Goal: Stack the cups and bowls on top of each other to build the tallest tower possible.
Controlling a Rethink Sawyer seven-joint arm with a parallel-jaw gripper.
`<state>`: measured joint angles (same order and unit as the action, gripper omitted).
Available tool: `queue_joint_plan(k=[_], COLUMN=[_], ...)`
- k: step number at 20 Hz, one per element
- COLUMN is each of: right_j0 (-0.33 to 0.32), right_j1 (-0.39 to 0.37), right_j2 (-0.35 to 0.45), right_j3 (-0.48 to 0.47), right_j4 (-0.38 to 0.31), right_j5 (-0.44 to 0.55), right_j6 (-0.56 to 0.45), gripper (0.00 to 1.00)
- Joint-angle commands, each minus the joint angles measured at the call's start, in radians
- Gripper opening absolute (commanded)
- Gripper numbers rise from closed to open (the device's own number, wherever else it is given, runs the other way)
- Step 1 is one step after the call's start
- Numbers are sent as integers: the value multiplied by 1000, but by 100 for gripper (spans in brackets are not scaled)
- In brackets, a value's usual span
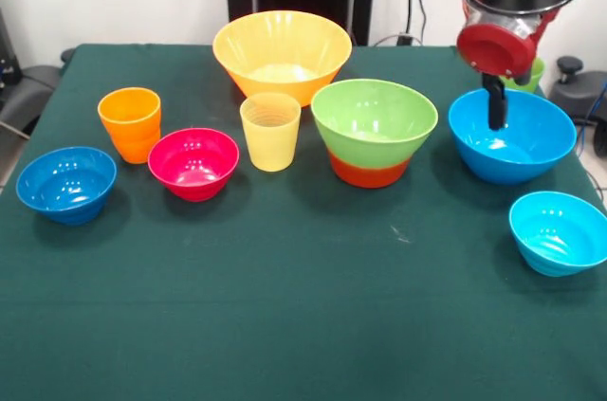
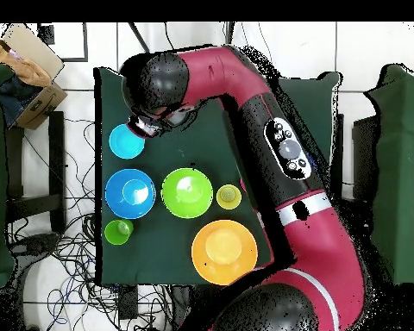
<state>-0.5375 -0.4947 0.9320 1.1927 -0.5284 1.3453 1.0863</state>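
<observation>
The light green bowl sits nested in the orange-red bowl at mid table; it also shows in the overhead view. The pale yellow cup stands upright on the cloth beside this pile, apart from it. The big yellow-orange bowl is behind them. The orange cup, magenta bowl and small dark blue bowl stand at the left. My gripper hangs above the cloth beside the small cyan bowl, holding nothing I can see. The small cyan bowl is nearer the camera than the big blue bowl. The light green cup is partly hidden behind the gripper.
The green tablecloth covers the whole table. In the overhead view the arm hides the orange cup, magenta bowl and small dark blue bowl. A cardboard box and cables lie on the floor beside the table.
</observation>
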Motion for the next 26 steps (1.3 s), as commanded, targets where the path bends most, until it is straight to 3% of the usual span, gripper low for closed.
queue_joint_plan(k=[1,5,13,17,26], right_j0=[-38,-51,-20,-31,-97], right_j1=[32,41,122,158,168], right_j2=[-93,-75,-77,-56,-47], right_j3=[-181,-210,-359,-440,-459], right_j4=[-59,-91,-94,-108,-170], right_j5=[120,149,204,277,321], right_j6=[-188,-300,-278,-397,-725], gripper=[100,100,100,100,100])
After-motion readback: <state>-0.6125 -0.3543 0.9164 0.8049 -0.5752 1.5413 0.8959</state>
